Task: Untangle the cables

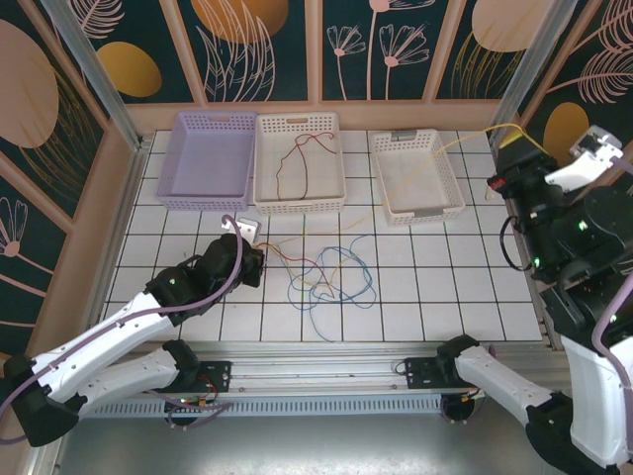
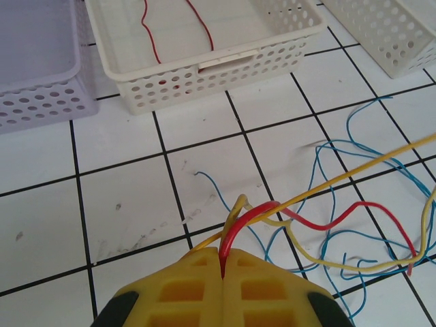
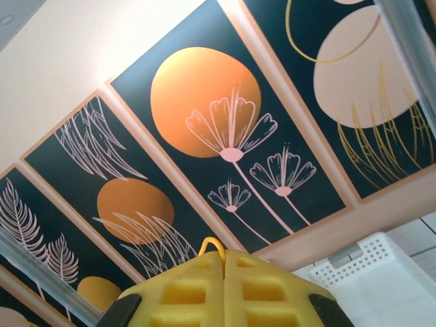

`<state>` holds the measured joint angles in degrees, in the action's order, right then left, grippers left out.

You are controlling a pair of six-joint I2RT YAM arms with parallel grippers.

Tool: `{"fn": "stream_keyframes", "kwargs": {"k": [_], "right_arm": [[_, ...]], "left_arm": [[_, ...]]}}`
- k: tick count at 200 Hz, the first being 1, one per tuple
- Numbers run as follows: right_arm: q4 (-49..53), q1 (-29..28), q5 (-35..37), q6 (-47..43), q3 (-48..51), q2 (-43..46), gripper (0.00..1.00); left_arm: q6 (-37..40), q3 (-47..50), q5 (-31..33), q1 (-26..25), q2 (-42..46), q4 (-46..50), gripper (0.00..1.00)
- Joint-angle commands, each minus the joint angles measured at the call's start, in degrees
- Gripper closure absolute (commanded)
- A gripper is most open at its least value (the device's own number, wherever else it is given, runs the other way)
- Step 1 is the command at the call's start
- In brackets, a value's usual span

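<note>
A tangle of cables [image 1: 331, 279] in blue, yellow and red lies on the white tiles at the table's middle. My left gripper [image 1: 257, 265] is held well above the tangle's left edge, shut on a red cable [image 2: 320, 221] that loops out from between its yellow fingertips [image 2: 197, 272]. A pale yellow cable [image 2: 340, 262] and thin blue cables [image 2: 327, 178] cross beside it. My right gripper [image 1: 508, 148] is raised at the far right, shut on a yellow cable [image 3: 212, 244]. That yellow cable [image 1: 415, 178] runs taut over the right basket across to my left gripper.
Three baskets stand along the back: a lilac one [image 1: 168, 158], a white middle one [image 1: 341, 163] holding another red cable [image 1: 297, 158], and a white right one [image 1: 455, 188]. Patterned walls close the back and sides.
</note>
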<state>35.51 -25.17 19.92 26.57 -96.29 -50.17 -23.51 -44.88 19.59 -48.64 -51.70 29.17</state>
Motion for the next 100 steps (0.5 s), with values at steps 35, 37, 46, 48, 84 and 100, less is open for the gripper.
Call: {"fn": "stream_keyframes", "kwargs": {"k": [35, 37, 46, 48, 84, 100], "right_arm": [[6.79, 0.29, -6.61, -5.76, -22.46, -13.32, 1.00], [7.41, 0.29, -6.80, -5.77, -23.75, -14.11, 1.00], [10.39, 0.29, -7.07, -5.61, -30.00, -17.50, 1.00], [10.93, 0.25, -7.06, -5.64, -31.15, -18.16, 1.00], [10.51, 0.27, -6.91, -7.05, -41.32, -21.56, 1.00], [10.11, 0.25, -7.66, -7.34, -42.67, -21.89, 1.00]], "left_arm": [[1.09, 0.85, 0.86, 0.23, -0.50, 0.10, 1.00], [1.07, 0.85, 0.86, 0.24, -0.50, 0.10, 1.00], [1.09, 0.89, 0.70, 0.26, -0.35, 0.03, 1.00], [1.07, 0.88, 0.64, 0.25, -0.33, -0.03, 1.00], [1.18, 1.20, -0.11, 0.35, -0.32, -0.34, 1.00], [1.18, 1.07, -0.14, 0.39, -0.97, -0.32, 1.00]]}}
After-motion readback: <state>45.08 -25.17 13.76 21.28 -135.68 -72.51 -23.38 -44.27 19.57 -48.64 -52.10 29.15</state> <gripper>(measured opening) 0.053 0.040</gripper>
